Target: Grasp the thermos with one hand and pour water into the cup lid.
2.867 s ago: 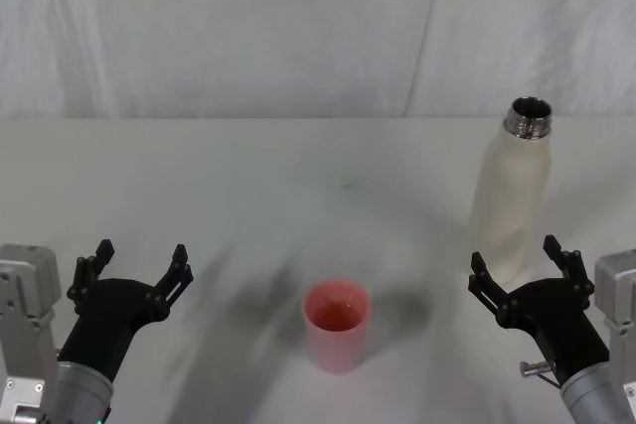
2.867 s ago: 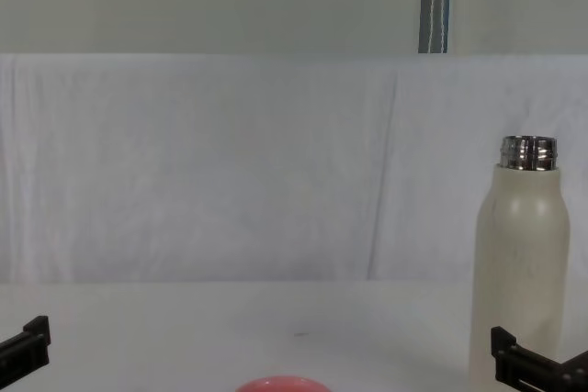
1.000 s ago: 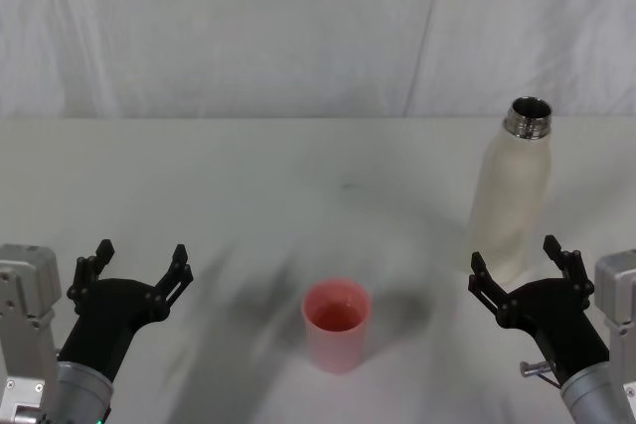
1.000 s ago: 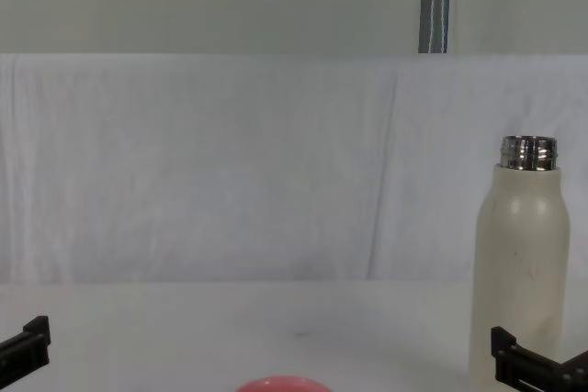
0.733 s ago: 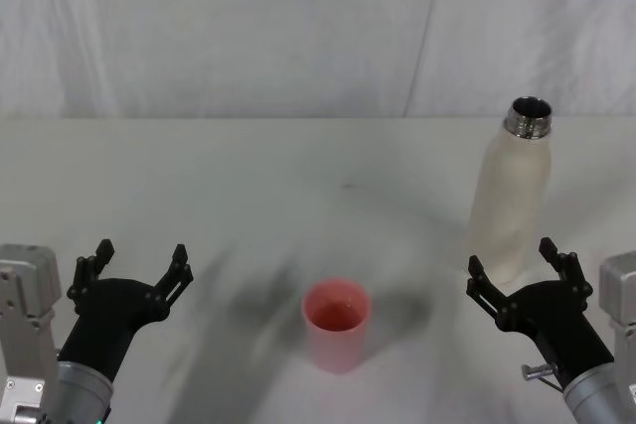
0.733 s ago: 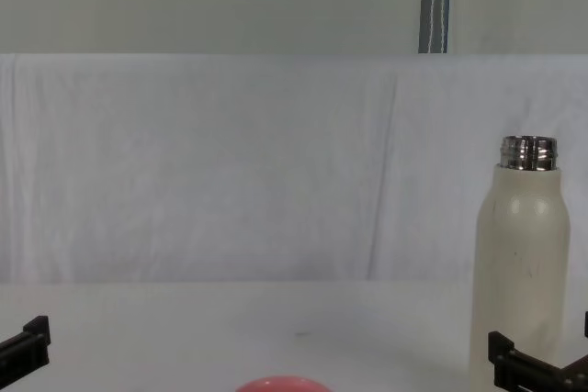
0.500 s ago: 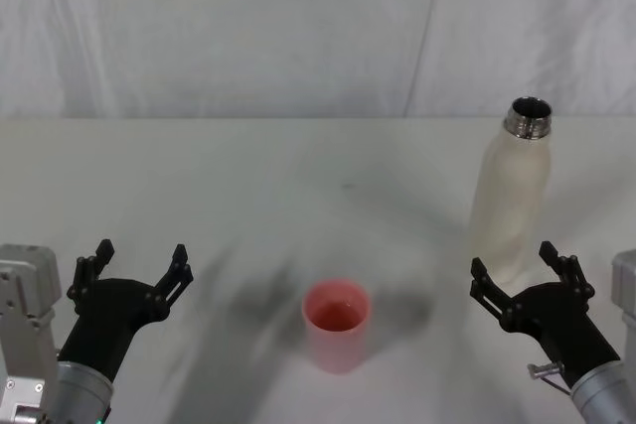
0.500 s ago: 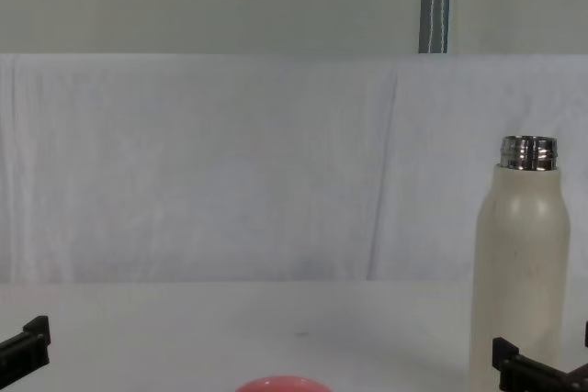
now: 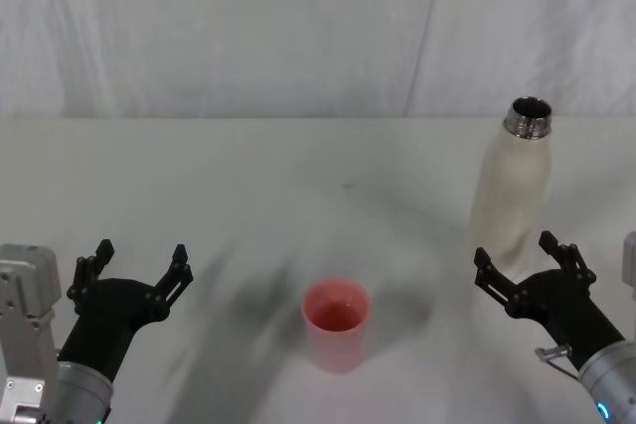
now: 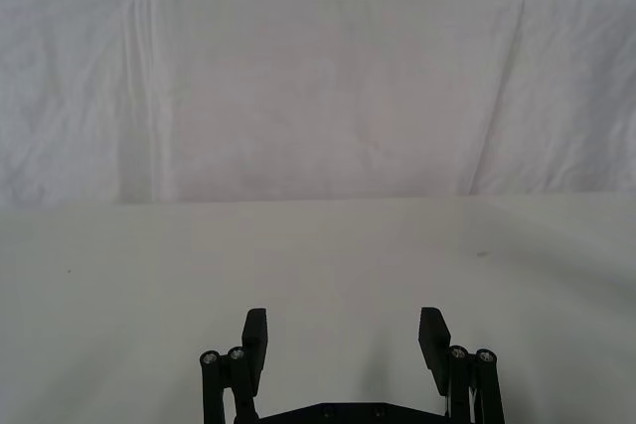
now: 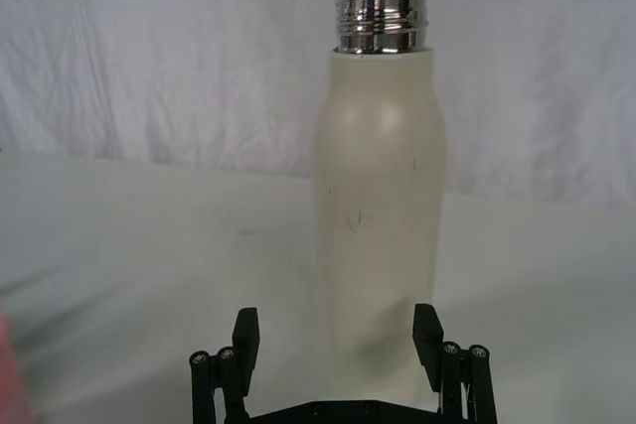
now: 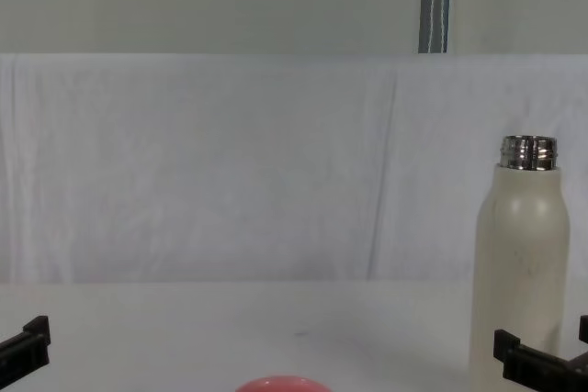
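On the left we see our left gripper (image 9: 134, 267) low over the near part of the white worktop (image 9: 298, 176), its black fingers (image 10: 254, 330) spread wide with nothing between them. It sits well apart from everything else, with bare worktop ahead of it and a white cloth backdrop (image 9: 248, 27) hanging behind. In the chest view one of its fingertips just pokes in at the lower left corner.

Toward the middle, near the front edge, stands the cup lid (image 9: 336, 323), a small pink-red cup, upright with its mouth facing up. From the chest view we catch just the curved top of its rim (image 12: 284, 383) at the bottom edge. It stands between the two grippers, touching neither.

Farther right and a little deeper on the worktop stands the thermos (image 9: 511, 196), upright, cream-white, its steel threaded neck uncapped and open at the top. In the chest view it rises tall at the right side (image 12: 522, 273).

Our right gripper (image 9: 529, 265) is just in front of the thermos's base, released, its fingers (image 11: 427, 335) spread to either side of the lower body. In the right wrist view the thermos (image 11: 381, 206) stands nearer the right of the two fingertips, but we cannot tell whether they touch its wall; they look just short of it.
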